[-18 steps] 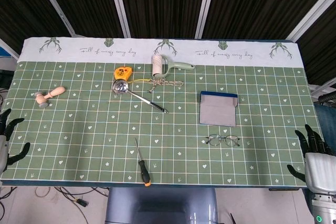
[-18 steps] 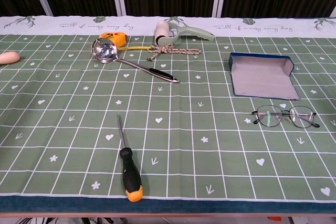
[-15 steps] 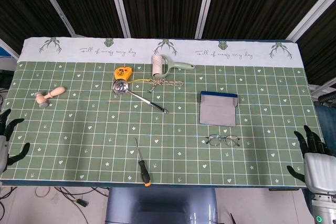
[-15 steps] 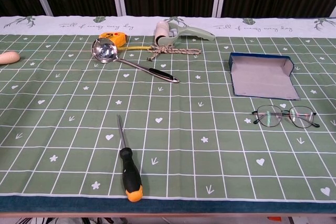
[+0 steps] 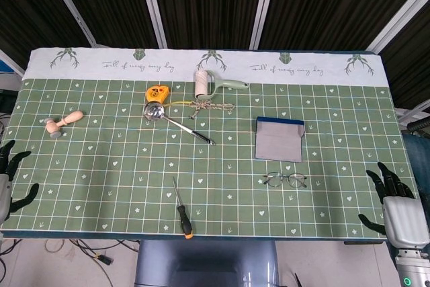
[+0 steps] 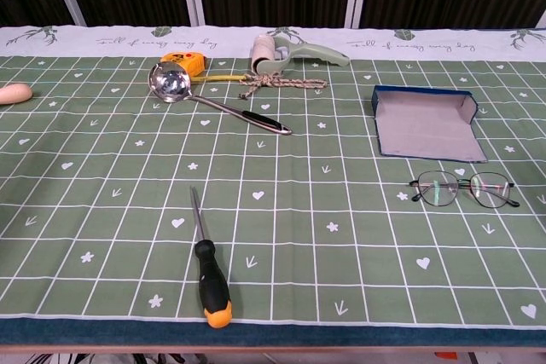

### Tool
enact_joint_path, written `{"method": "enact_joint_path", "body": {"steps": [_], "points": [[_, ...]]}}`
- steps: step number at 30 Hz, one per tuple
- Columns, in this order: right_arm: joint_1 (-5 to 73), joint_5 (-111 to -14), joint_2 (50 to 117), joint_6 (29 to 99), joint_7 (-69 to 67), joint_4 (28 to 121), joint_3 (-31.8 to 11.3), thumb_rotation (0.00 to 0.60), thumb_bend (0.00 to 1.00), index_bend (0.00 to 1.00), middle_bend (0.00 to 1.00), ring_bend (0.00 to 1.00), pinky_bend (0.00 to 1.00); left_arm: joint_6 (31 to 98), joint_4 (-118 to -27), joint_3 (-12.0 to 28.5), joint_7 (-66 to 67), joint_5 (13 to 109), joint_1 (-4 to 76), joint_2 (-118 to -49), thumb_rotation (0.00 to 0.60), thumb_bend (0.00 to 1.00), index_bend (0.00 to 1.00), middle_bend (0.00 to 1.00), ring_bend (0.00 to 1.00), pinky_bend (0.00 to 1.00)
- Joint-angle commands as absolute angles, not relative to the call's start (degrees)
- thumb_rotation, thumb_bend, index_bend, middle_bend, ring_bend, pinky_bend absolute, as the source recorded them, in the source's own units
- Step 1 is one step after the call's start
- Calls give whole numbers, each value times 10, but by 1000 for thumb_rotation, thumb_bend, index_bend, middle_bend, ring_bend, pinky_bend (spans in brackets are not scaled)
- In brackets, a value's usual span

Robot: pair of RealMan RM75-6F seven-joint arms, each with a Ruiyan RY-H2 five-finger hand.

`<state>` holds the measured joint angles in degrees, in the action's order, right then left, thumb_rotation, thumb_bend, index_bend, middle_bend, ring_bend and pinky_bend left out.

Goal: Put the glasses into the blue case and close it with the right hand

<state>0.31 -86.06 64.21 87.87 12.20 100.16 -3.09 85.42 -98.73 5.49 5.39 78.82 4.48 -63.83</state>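
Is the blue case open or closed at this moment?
Open. The blue case lies flat with its grey lining facing up and nothing inside; the glasses lie on the table just in front of it.

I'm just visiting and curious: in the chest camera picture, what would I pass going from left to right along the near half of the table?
Screwdriver → glasses. Nothing else lies in that near half, and no robot hand shows in this view.
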Motion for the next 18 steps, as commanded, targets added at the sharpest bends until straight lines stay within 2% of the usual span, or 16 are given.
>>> {"method": "enact_joint_path", "body": {"steps": [1, 8, 13, 16, 18], "points": [[3, -859, 640, 871, 130, 1000, -25, 600, 56, 173, 78, 137, 258, 856, -991, 56, 49, 786, 43, -637, 600, 304, 181, 0, 0, 0], [31, -840, 601, 802, 108, 1012, -22, 600, 59, 203, 78, 132, 257, 851, -991, 56, 49, 782, 44, -637, 600, 304, 179, 0, 0, 0], [101, -814, 584, 697, 105, 1018, -43, 600, 66, 276, 78, 128, 258, 844, -994, 55, 57, 778, 47, -636, 600, 305, 179, 0, 0, 0], [160, -763, 598, 606, 101, 1016, -67, 600, 86, 303, 78, 128, 258, 844, -997, 57, 54, 774, 46, -635, 600, 306, 182, 0, 0, 0], [183, -737, 605, 573, 101, 1012, -76, 600, 101, 319, 78, 128, 258, 843, -998, 57, 53, 773, 47, -634, 600, 306, 183, 0, 0, 0]]}}
